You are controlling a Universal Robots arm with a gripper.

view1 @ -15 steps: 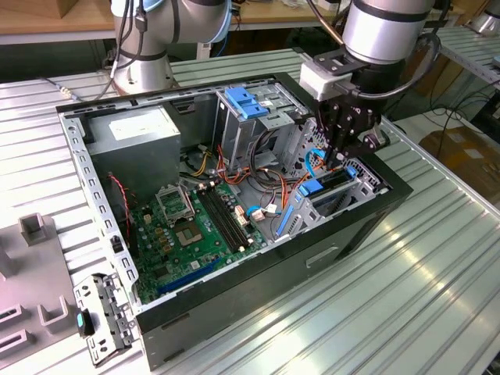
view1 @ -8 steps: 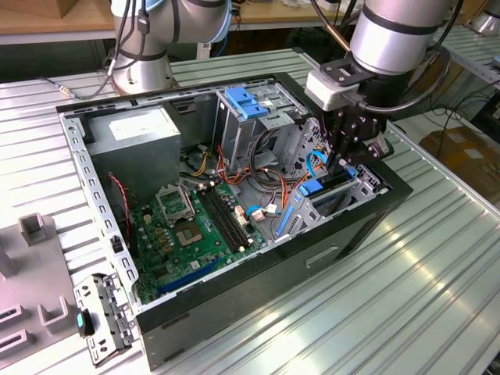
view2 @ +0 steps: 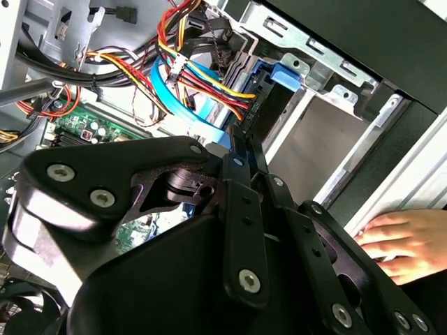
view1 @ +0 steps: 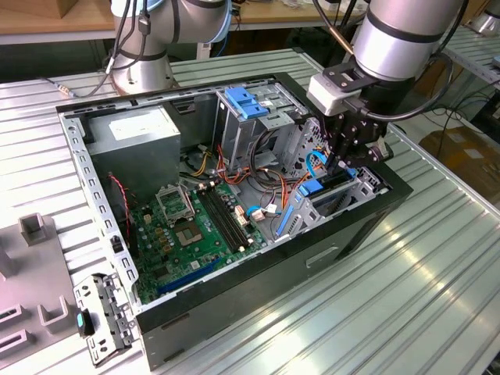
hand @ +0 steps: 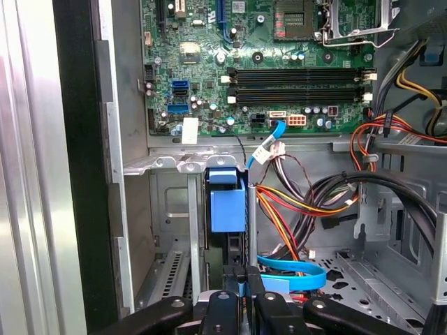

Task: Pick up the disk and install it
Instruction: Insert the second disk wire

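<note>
The disk [hand: 227,202] stands on edge in the metal drive cage [view1: 367,183] at the front corner of the open computer case [view1: 258,273], on the exterior view's right. Its blue side rail [view2: 286,73] and dark casing show in both wrist views. My gripper [view1: 344,162] reaches down into the cage from above. Its black fingers [hand: 227,303] are closed tightly on the disk's near edge [view2: 246,139], with a strip of blue rail between them.
Bundled red, yellow and blue cables [hand: 307,202] crowd the space beside the cage. The motherboard [view1: 187,226], grey power-supply box [view1: 144,129] and blue-topped drive bay [view1: 246,101] fill the case. A person's hand [view2: 398,241] rests on the table beside the case. A second arm's base [view1: 144,70] stands behind.
</note>
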